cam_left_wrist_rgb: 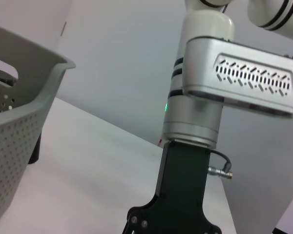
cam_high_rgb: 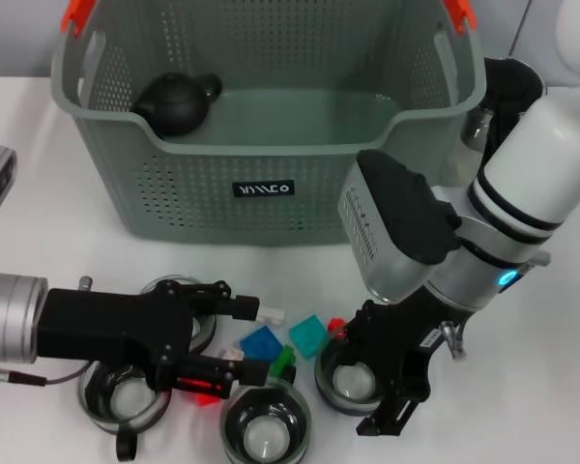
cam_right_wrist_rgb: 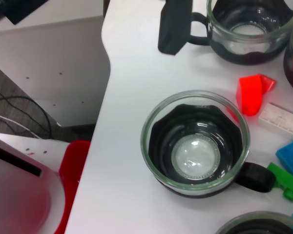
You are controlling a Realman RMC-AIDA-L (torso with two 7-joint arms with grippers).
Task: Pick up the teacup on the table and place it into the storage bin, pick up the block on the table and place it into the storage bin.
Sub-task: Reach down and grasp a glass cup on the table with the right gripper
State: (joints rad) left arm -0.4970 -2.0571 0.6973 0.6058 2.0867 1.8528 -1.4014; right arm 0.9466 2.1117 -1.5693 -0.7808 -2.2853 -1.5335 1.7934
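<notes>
the storage bin [cam_high_rgb: 271,184] is cut off at the head view's top edge; its far rim is not seen. a glass teacup [cam_high_rgb: 353,379] is largely covered by the right gripper [cam_high_rgb: 391,387], whose fingers are open. another teacup [cam_high_rgb: 179,309] is masked by the left gripper [cam_high_rgb: 242,338]. the bin's label [cam_high_rgb: 263,189] lettering is too small to be read.

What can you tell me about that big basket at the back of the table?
The storage bin is a large grey-green plastic basket, its walls perforated with rows of small holes. It has orange-red tabs at the top corners, cut-out handles and a small black label with white letters on the front wall. It stands upright on the white table, open at the top. Inside, near its left back corner, lies a dark round teapot. Neither gripper touches it.
</notes>
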